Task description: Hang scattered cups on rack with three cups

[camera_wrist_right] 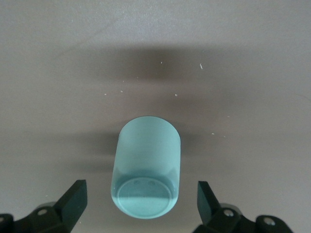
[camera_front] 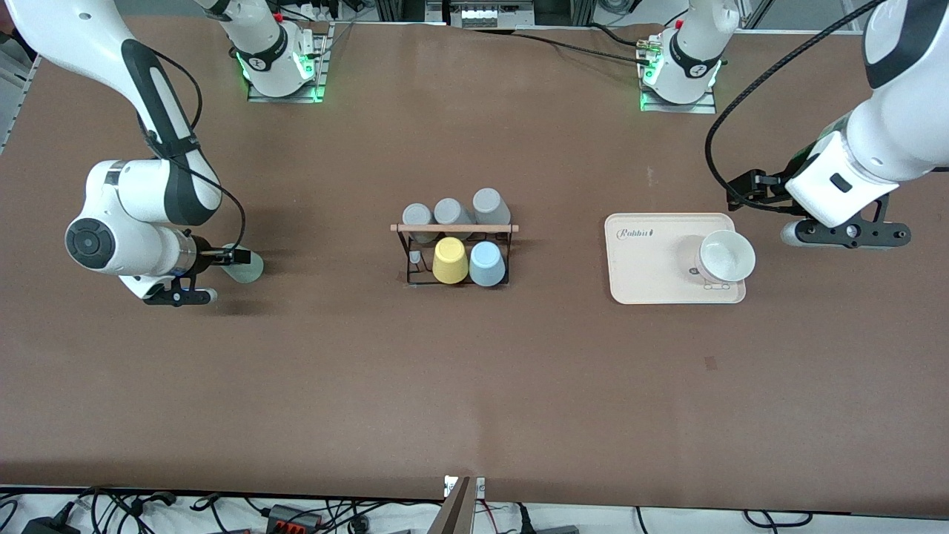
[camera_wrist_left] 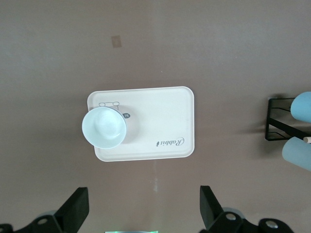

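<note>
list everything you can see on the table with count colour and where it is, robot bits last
rack: one, black wire with a light wooden rod, mid-table
grey cups: three, in a row on the rack's side toward the robots' bases
yellow cup: one, on the rack's side nearer the front camera
light blue cup: one, on the rack beside the yellow cup
mint-green cup: one, standing upside down on the table toward the right arm's end
tray: one, cream, toward the left arm's end
white bowl: one, upright on the tray
right gripper: open, over the mint-green cup
left gripper: open, in the air beside the tray
</note>
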You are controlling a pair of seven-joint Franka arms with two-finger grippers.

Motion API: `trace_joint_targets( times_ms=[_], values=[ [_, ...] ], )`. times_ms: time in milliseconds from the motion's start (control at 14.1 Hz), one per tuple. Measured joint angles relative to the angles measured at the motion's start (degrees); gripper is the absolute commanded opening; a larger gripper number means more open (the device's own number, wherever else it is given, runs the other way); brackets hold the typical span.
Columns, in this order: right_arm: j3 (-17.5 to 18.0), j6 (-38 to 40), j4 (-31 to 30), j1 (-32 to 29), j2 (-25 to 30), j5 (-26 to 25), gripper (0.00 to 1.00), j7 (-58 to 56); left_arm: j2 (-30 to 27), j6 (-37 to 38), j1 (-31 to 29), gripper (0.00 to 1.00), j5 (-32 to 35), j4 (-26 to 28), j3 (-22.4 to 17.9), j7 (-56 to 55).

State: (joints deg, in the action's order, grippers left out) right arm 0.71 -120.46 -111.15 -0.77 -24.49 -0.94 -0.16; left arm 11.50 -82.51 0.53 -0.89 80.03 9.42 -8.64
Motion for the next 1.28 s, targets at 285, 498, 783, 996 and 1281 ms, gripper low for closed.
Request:
trace_joint_targets(
  times_ms=[285, 498, 783, 996, 1281],
  values=[
    [0.0, -0.1, -0.1, 0.0, -0.9, 0.0, 1.00, 0.0, -4.6, -4.0, -0.1, 1.00, -0.1, 6.6, -3.0, 2.5],
    [0.0, -0.6, -0.4, 0.0, -1.2, 0.0, 1.00, 0.1, -11.4, -9.9, -0.1, 1.00, -0.2, 14.8, -5.4, 3.7],
    [0.0, -2.7, -1.5, 0.0, -1.5, 0.0, 1.00, 0.1, -14.0, -10.5, 0.2, 1.00, -0.2, 17.1, -5.3, 3.7],
    [0.0, -2.7, -1.7, 0.0, -1.5, 0.0, 0.75, 0.2, -14.0, -11.1, 0.4, 1.00, -0.2, 17.1, -4.8, 3.7],
    [0.0, -2.7, -1.7, 0.0, -1.3, 0.0, 0.35, 0.2, -14.0, -11.7, 0.4, 1.00, -0.2, 16.9, -4.8, 3.7]
  ],
)
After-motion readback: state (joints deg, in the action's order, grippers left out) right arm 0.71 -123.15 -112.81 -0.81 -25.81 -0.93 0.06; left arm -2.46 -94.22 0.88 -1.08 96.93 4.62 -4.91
